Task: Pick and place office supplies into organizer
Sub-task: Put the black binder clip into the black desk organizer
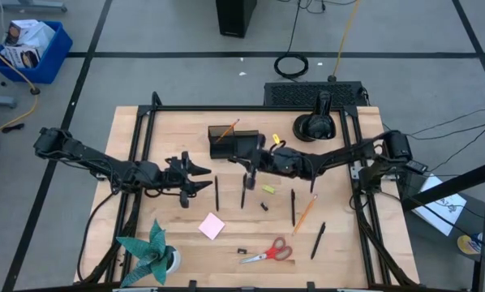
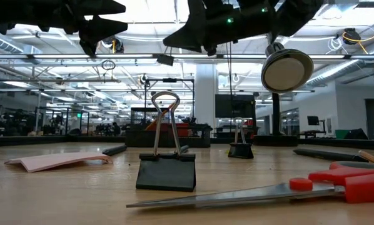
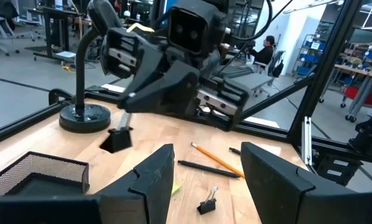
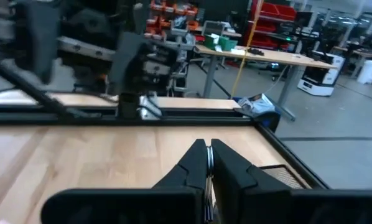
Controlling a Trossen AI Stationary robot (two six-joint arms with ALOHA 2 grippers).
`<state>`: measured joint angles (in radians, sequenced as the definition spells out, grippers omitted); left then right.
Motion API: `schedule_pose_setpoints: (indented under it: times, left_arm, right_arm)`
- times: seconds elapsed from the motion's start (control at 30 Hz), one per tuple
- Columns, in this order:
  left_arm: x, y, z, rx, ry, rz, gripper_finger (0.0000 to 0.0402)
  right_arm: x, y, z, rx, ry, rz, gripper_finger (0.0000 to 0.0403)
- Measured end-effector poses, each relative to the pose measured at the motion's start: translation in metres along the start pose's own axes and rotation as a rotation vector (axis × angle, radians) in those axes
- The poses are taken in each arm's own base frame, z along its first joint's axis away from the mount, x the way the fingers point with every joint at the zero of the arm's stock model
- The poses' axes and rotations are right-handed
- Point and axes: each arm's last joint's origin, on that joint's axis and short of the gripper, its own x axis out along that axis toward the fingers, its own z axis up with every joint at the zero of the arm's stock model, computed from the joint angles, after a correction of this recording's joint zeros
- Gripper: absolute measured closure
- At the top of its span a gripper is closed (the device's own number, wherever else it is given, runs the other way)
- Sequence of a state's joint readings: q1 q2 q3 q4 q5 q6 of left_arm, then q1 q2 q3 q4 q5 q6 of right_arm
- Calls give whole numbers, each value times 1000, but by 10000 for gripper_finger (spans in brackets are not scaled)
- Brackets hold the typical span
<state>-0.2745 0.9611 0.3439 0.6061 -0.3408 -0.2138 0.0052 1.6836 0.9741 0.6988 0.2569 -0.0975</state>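
Organizer (image 1: 236, 143) near table's (image 1: 129, 146) far edge, a pencil in it. Right gripper (image 1: 249, 166) just beside it, fingers together on a black binder clip hanging down. Left gripper (image 1: 203, 177) at mid-left, fingers apart, empty. Scissors (image 1: 268, 252) and pink pad (image 1: 212, 226) near front edge. No legible writing.

**Supplies and organizer: positions on table**

Black mesh organizer (image 1: 236, 143) stands at the table's far middle, one orange pencil (image 1: 227, 129) leaning out of its cup section. Black pens lie scattered nearer: (image 1: 216, 193), (image 1: 292, 206), (image 1: 318, 240). Another orange pencil (image 1: 304, 214) lies slanted between the last two. Pink sticky-note pad (image 1: 212, 226) lies flat. Red-handled scissors (image 1: 269, 252) rest near the front edge (blades closed), with a black binder clip (image 2: 166, 170) just beside them.
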Motion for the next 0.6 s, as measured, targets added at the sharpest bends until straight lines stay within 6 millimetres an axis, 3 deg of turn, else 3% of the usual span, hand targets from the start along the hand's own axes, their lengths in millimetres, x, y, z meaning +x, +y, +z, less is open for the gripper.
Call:
schedule_pose_setpoints:
  times: [0.17, 0.37, 0.6]
  left_arm:
    - [0, -2, 6, -18, -50, -44, 211]
    - [-1, -4, 9, -28, -77, -93, 211]
    - [-1, -6, 9, -31, -76, -103, 211]
  right_arm:
    - [7, -17, -6, 60, 7, -49, 397]
    - [21, -27, -28, 85, 17, -89, 397]
    - [55, -26, -39, 79, 62, -101, 397]
